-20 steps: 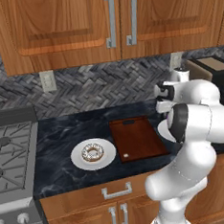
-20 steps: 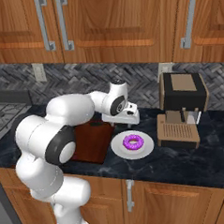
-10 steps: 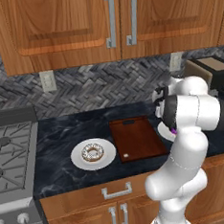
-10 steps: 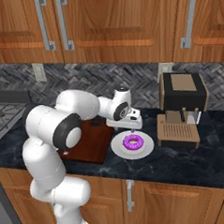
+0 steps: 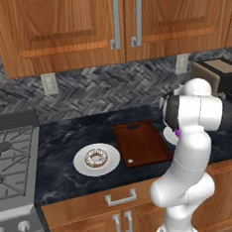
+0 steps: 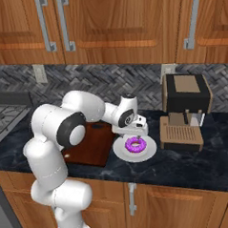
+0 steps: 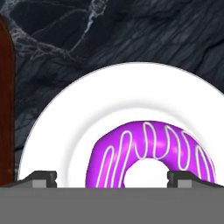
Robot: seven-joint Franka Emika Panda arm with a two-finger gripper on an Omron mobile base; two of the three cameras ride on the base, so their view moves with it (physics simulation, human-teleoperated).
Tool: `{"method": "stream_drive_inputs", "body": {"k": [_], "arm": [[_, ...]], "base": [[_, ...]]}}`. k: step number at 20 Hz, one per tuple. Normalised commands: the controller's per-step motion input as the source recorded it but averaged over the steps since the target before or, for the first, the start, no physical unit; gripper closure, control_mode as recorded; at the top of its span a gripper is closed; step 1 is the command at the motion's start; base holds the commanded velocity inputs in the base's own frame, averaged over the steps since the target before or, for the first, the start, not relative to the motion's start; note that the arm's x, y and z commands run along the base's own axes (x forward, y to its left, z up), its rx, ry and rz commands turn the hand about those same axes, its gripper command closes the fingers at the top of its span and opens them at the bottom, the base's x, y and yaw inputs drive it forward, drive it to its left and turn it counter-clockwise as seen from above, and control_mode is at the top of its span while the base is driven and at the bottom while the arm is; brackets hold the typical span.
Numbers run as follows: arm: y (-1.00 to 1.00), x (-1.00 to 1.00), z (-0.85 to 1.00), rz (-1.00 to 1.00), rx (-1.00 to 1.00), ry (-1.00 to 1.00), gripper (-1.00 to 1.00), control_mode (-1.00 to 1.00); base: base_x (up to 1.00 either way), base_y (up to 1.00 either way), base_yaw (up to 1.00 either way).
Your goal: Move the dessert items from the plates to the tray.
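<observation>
Gripper (image 6: 132, 134) first, in the right base view: I see it hanging low over the purple donut (image 6: 135, 144), which lies on a white plate (image 6: 122, 151) near the front of the dark counter (image 6: 209, 162). The hand hides its tips here, so I cannot see the jaws well from this side. The tray (image 6: 91, 147) is just left of that plate, and nothing lies on the part I can see. A coffee machine (image 6: 185, 111) stands to the right.

Now the left base view. My arm bends over the right end of the tray (image 5: 140, 142). A bit of purple donut (image 5: 177, 132) peeks out beside the arm. Far to the left, the brown donut with white icing (image 5: 96, 158) sits on the other plate (image 5: 83, 165). The tray has no donut on it yet.

Now the hand view. I look down on the purple donut (image 7: 151, 154) with its white squiggles, on its plate (image 7: 65, 122). One finger tip (image 7: 38, 177) is out over the plate and the other (image 7: 181, 176) is over the donut's right side. The jaws are wide apart and hold nothing.

I think I am on the first step, reaching for the purple donut. Next I should go down a bit more, get the tips on both sides of the ring, and squeeze gently. Then lift and carry it left to the tray.
</observation>
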Motion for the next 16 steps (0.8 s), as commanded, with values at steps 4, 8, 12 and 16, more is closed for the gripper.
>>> {"method": "stream_drive_inputs", "body": {"k": [4,8,12,16], "arm": [[0.0,0.0,-0.14,0.0,0.0,0.0,-1.0,-1.0],[0.0,-0.01,-0.23,0.0,0.0,0.04,-1.0,-1.0],[0.0,0.0,-0.21,0.0,0.0,0.04,-1.0,-1.0],[0.0,-0.06,-0.18,0.0,0.0,0.03,-1.0,-1.0]], "base": [[0.0,0.0,0.0],[0.0,0.0,0.0],[0.0,0.0,0.0],[0.0,0.0,0.0]]}}
